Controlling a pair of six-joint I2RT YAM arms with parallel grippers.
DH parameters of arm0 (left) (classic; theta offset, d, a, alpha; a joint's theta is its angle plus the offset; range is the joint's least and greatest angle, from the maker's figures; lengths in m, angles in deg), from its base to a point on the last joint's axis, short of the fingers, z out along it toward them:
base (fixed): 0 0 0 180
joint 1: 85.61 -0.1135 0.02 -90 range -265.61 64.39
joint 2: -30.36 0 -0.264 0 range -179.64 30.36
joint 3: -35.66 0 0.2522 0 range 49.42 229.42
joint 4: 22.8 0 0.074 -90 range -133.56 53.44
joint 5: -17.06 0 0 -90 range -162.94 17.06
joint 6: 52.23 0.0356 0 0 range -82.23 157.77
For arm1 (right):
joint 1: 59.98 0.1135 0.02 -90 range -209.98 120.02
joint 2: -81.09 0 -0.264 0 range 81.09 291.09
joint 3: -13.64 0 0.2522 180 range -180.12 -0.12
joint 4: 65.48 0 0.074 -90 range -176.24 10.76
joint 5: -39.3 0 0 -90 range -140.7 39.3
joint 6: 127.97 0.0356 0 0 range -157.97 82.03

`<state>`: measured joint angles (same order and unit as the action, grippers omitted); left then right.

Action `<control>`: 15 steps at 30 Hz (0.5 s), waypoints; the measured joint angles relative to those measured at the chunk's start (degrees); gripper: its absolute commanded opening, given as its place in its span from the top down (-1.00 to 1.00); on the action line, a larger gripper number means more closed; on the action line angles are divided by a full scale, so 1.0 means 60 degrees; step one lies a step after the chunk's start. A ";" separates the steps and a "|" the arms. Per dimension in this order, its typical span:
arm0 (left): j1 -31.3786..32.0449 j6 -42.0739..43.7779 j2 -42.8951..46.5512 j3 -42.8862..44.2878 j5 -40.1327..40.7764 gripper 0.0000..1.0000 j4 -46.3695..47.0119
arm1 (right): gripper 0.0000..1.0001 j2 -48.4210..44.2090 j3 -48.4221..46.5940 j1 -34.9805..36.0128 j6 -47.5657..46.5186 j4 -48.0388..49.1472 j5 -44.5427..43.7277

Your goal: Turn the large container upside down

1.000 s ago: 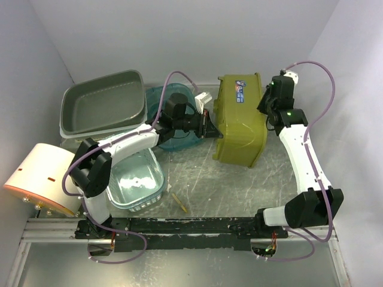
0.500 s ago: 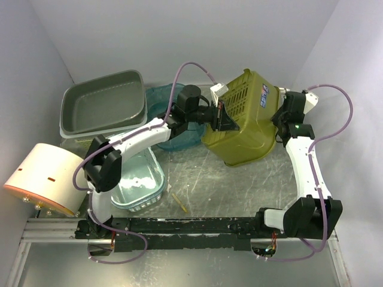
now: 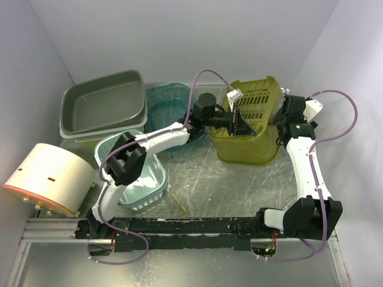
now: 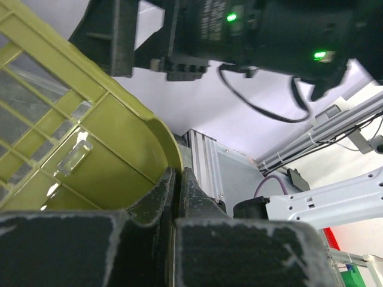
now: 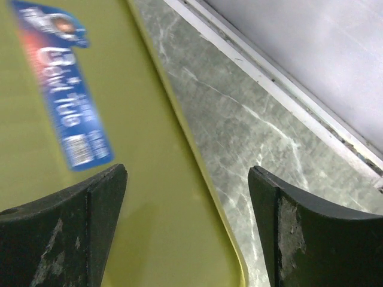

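**Top external view: big green basket at the back right**

The large container [image 3: 248, 146] sat tipped on the table [image 3: 203, 179]. Its long side ran front to back, slats showing on top. The left gripper [image 4: 177, 185] pinched its rim. The right gripper [image 5: 187, 173] was spread wide beside its labelled wall. Which way its mouth faced was hard to tell.

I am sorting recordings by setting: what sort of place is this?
Probably a robot test booth: white walls enclose the table, the left arm and right arm are bolted to a rail, with plastic tubs such as the green basket as props.
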<state>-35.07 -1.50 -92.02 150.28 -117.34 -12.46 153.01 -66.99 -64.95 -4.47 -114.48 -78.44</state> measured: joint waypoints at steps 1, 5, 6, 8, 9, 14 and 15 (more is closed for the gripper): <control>0.0033 -0.0087 -0.0259 0.0219 -0.0033 0.86 0.0058 | -0.67 -0.0029 -0.0022 0.0000 0.0022 -0.0149 -0.0044; 0.0095 -0.0408 -0.1031 0.0656 -0.0197 0.84 0.0310 | -0.70 -0.0321 -0.0364 0.0018 0.0040 -0.0608 -0.0138; 0.0106 -0.0470 -0.1140 0.0678 -0.0197 0.75 0.0361 | -0.71 -0.0364 -0.0561 0.0018 0.0040 -0.0685 -0.0135; 0.0120 -0.0554 -0.1341 0.0725 -0.0197 0.50 0.0404 | -0.72 -0.0433 -0.1209 0.0018 0.0026 -0.0794 -0.0098; 0.0120 -0.0590 -0.1446 0.0787 -0.0197 0.35 0.0404 | -0.72 -0.0474 -0.1545 0.0018 0.0007 -0.0790 -0.0033; 0.0091 -0.0506 -0.1534 0.0863 -0.0058 -0.23 0.0047 | -0.73 -0.1078 -0.2146 0.0018 -0.0397 -0.0659 0.0645; 0.0087 -0.0382 -0.1439 0.0841 0.0025 -0.33 -0.0120 | -0.74 -0.1224 -0.2138 0.0018 -0.0525 -0.0656 0.0856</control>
<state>-34.54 -3.79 -100.66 155.33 -117.19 -13.19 145.66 -79.82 -64.85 -7.62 -118.42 -73.31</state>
